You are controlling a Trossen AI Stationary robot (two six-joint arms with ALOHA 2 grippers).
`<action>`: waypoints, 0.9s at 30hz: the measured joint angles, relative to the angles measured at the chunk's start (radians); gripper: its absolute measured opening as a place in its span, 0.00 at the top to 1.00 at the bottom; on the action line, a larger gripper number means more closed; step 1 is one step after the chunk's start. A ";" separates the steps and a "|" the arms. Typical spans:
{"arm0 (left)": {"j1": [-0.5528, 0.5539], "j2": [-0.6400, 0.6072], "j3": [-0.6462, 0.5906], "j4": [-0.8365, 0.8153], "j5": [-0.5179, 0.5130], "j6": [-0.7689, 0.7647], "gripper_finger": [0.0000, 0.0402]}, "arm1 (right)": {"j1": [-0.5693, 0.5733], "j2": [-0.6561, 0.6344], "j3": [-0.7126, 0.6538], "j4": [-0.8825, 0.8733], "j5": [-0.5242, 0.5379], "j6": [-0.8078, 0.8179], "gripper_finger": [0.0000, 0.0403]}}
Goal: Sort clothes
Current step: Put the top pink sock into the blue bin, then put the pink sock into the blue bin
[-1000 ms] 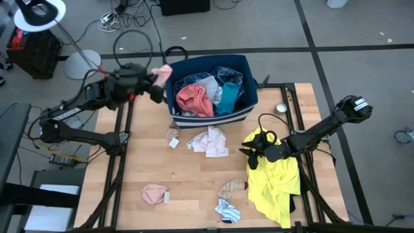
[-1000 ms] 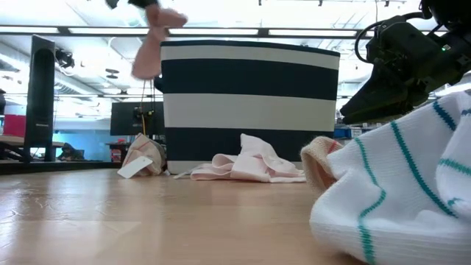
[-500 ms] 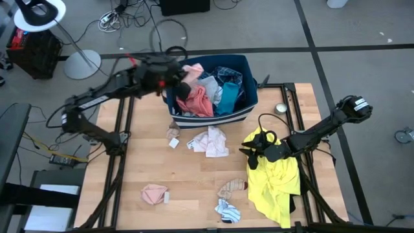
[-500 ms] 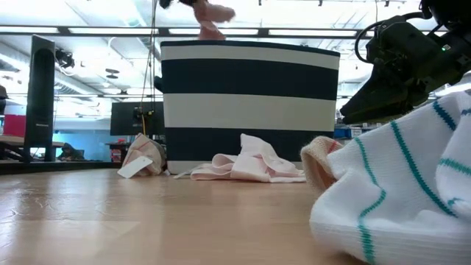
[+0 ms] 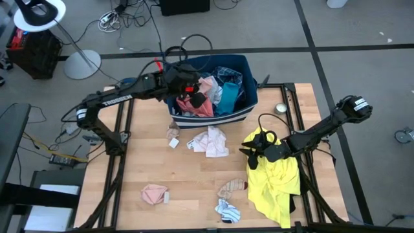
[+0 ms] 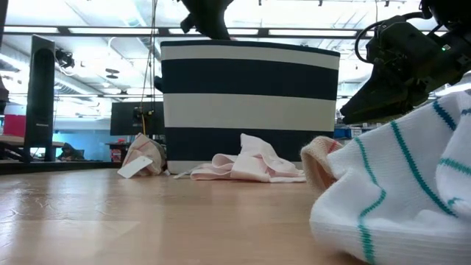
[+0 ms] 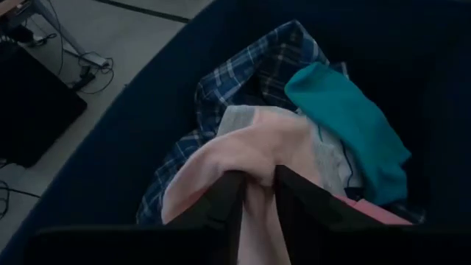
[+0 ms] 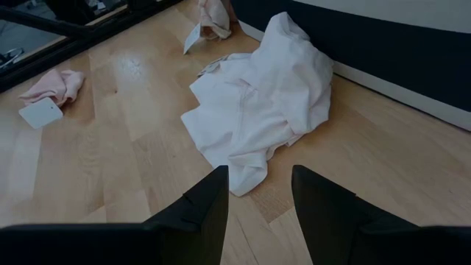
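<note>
My left gripper reaches over the left rim of the navy bin, opening on a pale pink garment. The garment drapes on the pile in the bin, over a blue plaid shirt and beside a teal piece. In the low view the left gripper shows just above the striped bin wall. My right gripper waits open at the right, low over the table by the yellow shirt, with a whitish-pink garment ahead of it. My left gripper has a bunched fold of the pink garment between its two fingers, which stand a little apart. The fingers slant downward into the bin from the table's left. The cloth beyond the fingers lies slack on the clothes in the bin.
On the table lie a whitish-pink garment, a tagged beige piece by the bin, a pink piece, a tan piece and a teal-striped white sock. A coral garment fills the bin's left half.
My left gripper has swung from outside the bin's left side toward the table's right, over the rim and down into the bin. The pink garment, which hung below it a second ago, now rests on the pile inside.
</note>
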 joint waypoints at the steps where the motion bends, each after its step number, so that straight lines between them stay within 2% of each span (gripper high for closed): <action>1: 0.000 -0.002 0.000 0.000 0.000 0.003 0.78 | 0.000 0.000 0.000 0.000 0.000 0.000 0.63; 12: -0.007 -0.121 0.000 -0.098 0.008 -0.001 0.76 | 0.000 0.000 0.000 -0.003 0.000 -0.003 0.63; 18: -0.067 -0.181 0.000 -0.249 0.010 -0.026 0.76 | 0.000 0.000 0.000 -0.006 -0.001 -0.003 0.63; 22: -0.144 -0.216 -0.023 -0.328 -0.039 -0.046 0.76 | 0.000 0.000 0.000 -0.008 0.000 -0.003 0.63; 27: -0.259 -0.315 -0.137 -0.331 -0.154 -0.128 0.76 | 0.000 0.000 0.000 -0.010 -0.001 -0.002 0.63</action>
